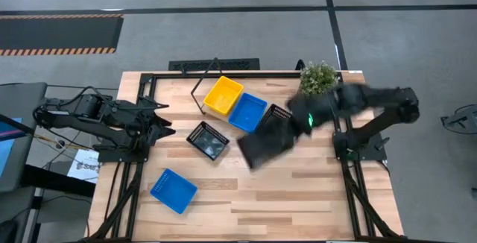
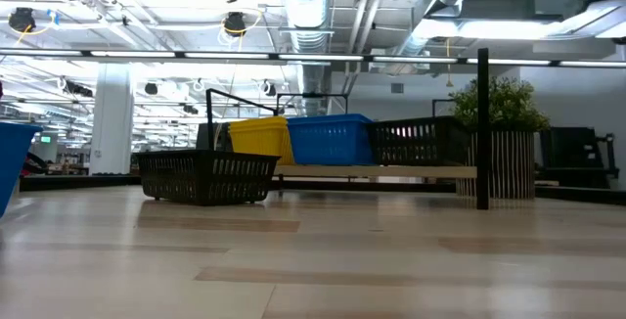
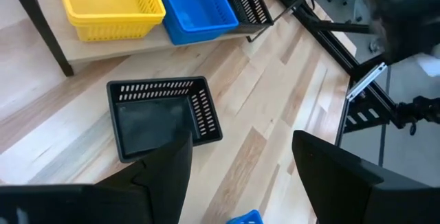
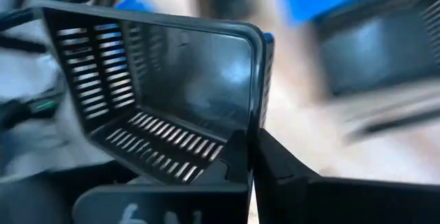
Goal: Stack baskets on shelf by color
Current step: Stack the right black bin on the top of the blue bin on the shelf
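Observation:
A wooden shelf (image 1: 257, 127) holds a yellow basket (image 1: 222, 95), a blue basket (image 1: 247, 111) and a black basket (image 1: 279, 113) in a row. Another black basket (image 1: 207, 139) and a blue basket (image 1: 173, 190) rest on the tabletop. My right gripper (image 1: 299, 122) is shut on a third black basket (image 1: 264, 144), in front of the shelf near its black end. My left gripper (image 1: 168, 124) hangs open at the table's left side, just left of the loose black basket (image 3: 161, 117), touching nothing. My right gripper (image 4: 253, 157) pinches the black basket by one side wall (image 4: 256, 107) next to a corner, one finger (image 4: 230, 157) inside and one outside. The fingers come from the table's right. The basket is tilted and stretches from the gripper toward the table's left; it looks lifted off the tabletop.
A potted green plant (image 1: 318, 77) stands at the far right corner, behind the shelf's black end. The shelf's thin black legs (image 1: 197, 98) rise at its left end. Bare tabletop lies along the near edge, right of the blue basket (image 2: 10, 162).

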You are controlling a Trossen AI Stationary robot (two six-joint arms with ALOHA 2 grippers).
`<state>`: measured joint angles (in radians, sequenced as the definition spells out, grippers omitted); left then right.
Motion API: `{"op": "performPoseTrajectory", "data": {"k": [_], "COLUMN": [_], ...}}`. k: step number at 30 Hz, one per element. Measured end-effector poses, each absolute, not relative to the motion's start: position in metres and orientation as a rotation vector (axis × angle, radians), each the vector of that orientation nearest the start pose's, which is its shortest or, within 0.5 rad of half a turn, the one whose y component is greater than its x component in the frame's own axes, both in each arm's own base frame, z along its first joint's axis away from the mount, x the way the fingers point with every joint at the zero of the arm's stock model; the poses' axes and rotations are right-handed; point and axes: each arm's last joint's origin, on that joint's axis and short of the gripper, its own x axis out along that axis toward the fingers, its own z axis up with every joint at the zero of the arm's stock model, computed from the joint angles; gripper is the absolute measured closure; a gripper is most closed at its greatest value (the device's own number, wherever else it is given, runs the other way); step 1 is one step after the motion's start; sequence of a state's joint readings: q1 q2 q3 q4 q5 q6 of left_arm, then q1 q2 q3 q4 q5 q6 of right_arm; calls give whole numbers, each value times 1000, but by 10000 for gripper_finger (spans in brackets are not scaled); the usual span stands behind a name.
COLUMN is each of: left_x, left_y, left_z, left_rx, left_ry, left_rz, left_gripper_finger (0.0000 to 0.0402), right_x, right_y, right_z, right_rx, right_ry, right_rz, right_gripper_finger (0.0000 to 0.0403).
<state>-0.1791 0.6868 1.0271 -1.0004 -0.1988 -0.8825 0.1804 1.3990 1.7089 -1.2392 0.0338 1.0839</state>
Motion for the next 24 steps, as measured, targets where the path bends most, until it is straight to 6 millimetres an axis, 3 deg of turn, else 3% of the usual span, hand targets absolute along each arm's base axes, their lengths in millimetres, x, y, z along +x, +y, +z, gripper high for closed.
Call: {"op": "performPoseTrajectory", "data": {"k": [5, 10, 16, 24], "left_x": [102, 102, 102, 101], "left_y": [-12, -12, -12, -11], "left_z": [350, 350, 350, 349], "left_rx": [-724, -723, -732, -748], "left_ry": [588, 592, 584, 580], "left_rz": [306, 309, 330, 368], "left_gripper_finger": [164, 164, 164, 164], "right_x": [253, 266, 275, 298], "right_y": [-30, -81, -120, -147], "right_z": [432, 419, 388, 350], "right_rx": [649, 427, 351, 372], "right_ry": [953, 1064, 1278, 1402], "right_rz": [-471, -357, -272, -184], "right_gripper_finger": [394, 388, 391, 389]}}
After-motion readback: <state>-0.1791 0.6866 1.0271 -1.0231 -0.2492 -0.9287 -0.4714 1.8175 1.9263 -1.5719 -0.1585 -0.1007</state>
